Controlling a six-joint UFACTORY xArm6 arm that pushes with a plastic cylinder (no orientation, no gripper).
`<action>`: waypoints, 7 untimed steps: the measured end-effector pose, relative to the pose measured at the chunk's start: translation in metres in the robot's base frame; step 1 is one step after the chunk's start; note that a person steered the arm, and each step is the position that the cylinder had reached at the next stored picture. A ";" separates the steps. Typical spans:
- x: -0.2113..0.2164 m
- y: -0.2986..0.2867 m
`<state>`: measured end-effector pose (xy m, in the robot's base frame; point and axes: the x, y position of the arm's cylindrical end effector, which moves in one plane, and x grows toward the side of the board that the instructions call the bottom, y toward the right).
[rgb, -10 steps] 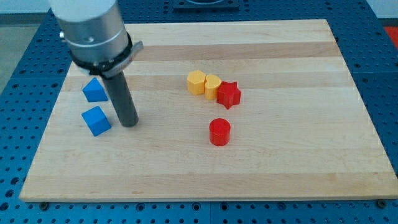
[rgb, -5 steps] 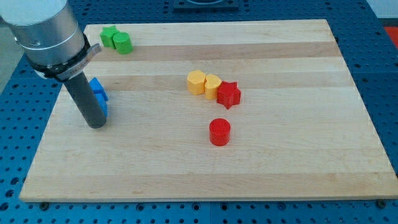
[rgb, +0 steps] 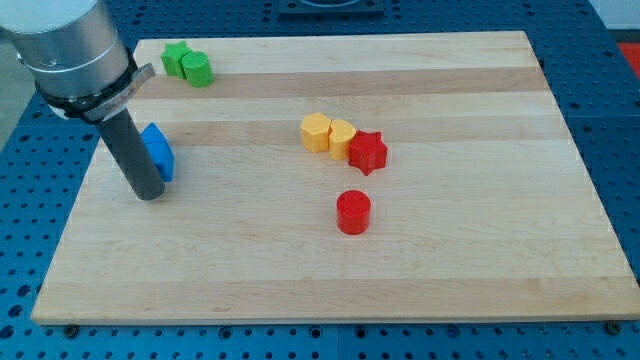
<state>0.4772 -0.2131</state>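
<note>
My tip (rgb: 148, 194) rests on the board at the view's left, just below and left of the blue blocks (rgb: 157, 150), which sit tight together behind the rod and are partly hidden by it. Whether the rod touches them I cannot tell. Near the middle stand a yellow hexagonal block (rgb: 316, 131), a yellow heart-shaped block (rgb: 341, 137) and a red star (rgb: 368, 152), packed in a row. A red cylinder (rgb: 353, 212) stands alone below them.
A green star-like block (rgb: 176, 57) and a green cylinder (rgb: 198, 69) sit side by side at the board's top left. The wooden board (rgb: 480, 200) lies on a blue perforated table; its left edge is close to my tip.
The rod swept left across the board, and the lower blue block has moved up against the other one. In the last half second the tip shifted slightly left and up.
</note>
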 end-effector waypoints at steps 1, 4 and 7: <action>0.003 0.036; 0.026 0.095; 0.005 0.099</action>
<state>0.4821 -0.1137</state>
